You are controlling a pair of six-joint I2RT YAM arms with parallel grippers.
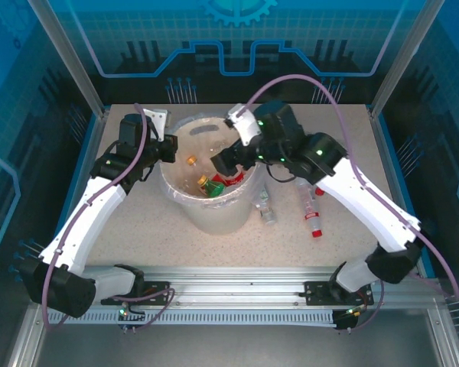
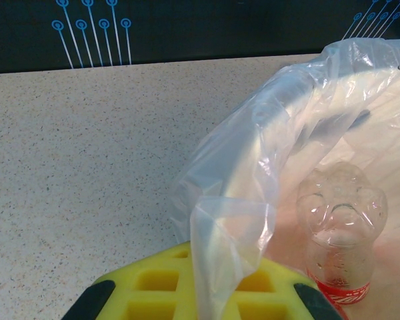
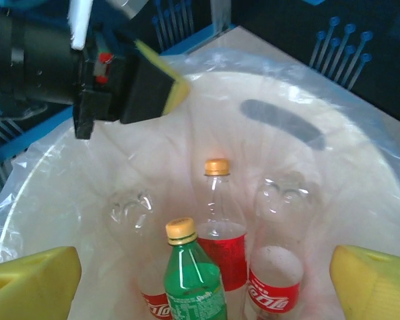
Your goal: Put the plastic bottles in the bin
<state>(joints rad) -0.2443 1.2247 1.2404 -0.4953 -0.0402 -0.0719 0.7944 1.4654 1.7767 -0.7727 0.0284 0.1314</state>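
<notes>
The cream-white bin (image 1: 214, 218) stands mid-table with a clear bag liner (image 2: 230, 220). Inside it stand a green bottle (image 3: 190, 280) and a clear red-labelled bottle with an orange cap (image 3: 221, 227). Two clear cola bottles (image 3: 280, 267) sit bottom-up beside them, and one (image 2: 340, 227) appears in the left wrist view. My right gripper (image 3: 207, 280) hovers open over the bin's mouth (image 1: 223, 163), with nothing between its yellow pads (image 3: 33, 280). My left gripper (image 1: 170, 150) is at the bin's left rim, shut on the liner (image 2: 210, 267).
On the table right of the bin lie more bottles: a small clear one (image 1: 265, 208) near the bin's wall and red-capped ones (image 1: 310, 206) further right. The bin's slot handle (image 3: 283, 123) faces the far side. Bare speckled tabletop (image 2: 87, 147) lies left of the bin.
</notes>
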